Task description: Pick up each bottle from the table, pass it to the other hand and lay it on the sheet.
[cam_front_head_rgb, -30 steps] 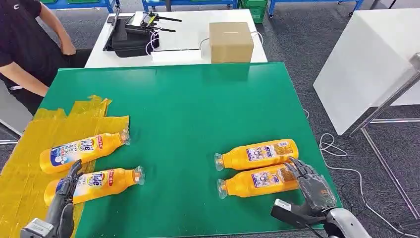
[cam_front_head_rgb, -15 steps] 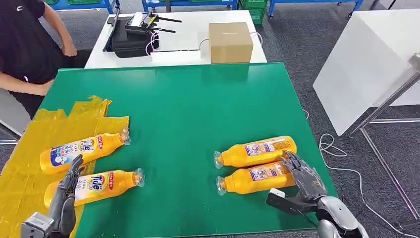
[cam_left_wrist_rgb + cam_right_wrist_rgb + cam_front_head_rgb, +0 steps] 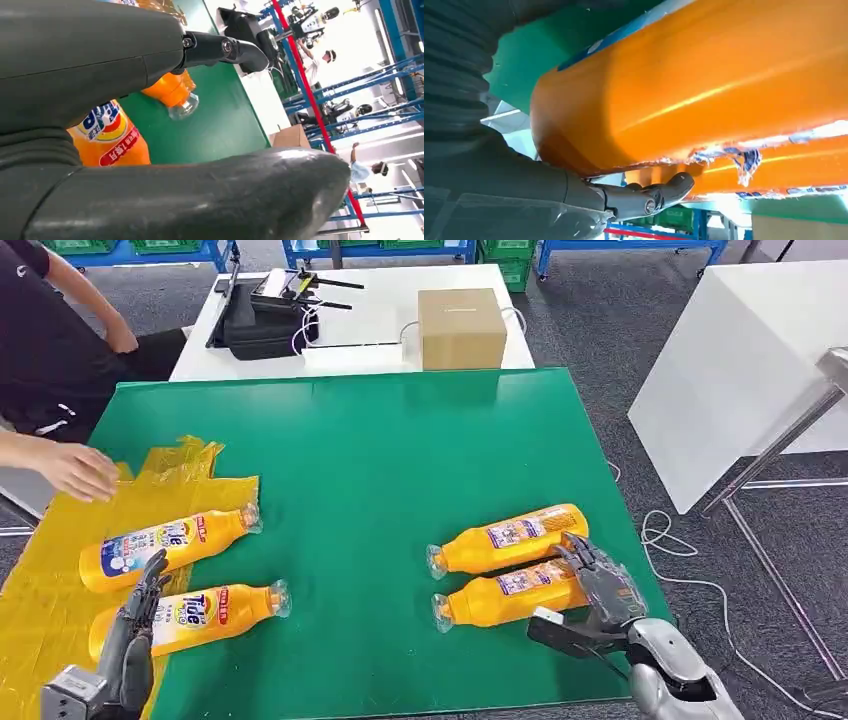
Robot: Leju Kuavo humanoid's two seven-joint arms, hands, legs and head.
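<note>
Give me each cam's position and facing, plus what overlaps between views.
Head view: high on the body, looking forward and down at the green table; both arms enter from below, left robot hand by the sheet bottles, right robot hand at the near right bottle.
Left wrist view: behind the left robot hand, looking along the table past the Tide bottle.
Right wrist view: behind the right robot hand, close against the near right bottle.
Shared: each wrist's bottle appears in the head view.

Orange bottles (image 3: 505, 545), yellow sheet (image 3: 45, 580), green table (image 3: 400, 460).
</note>
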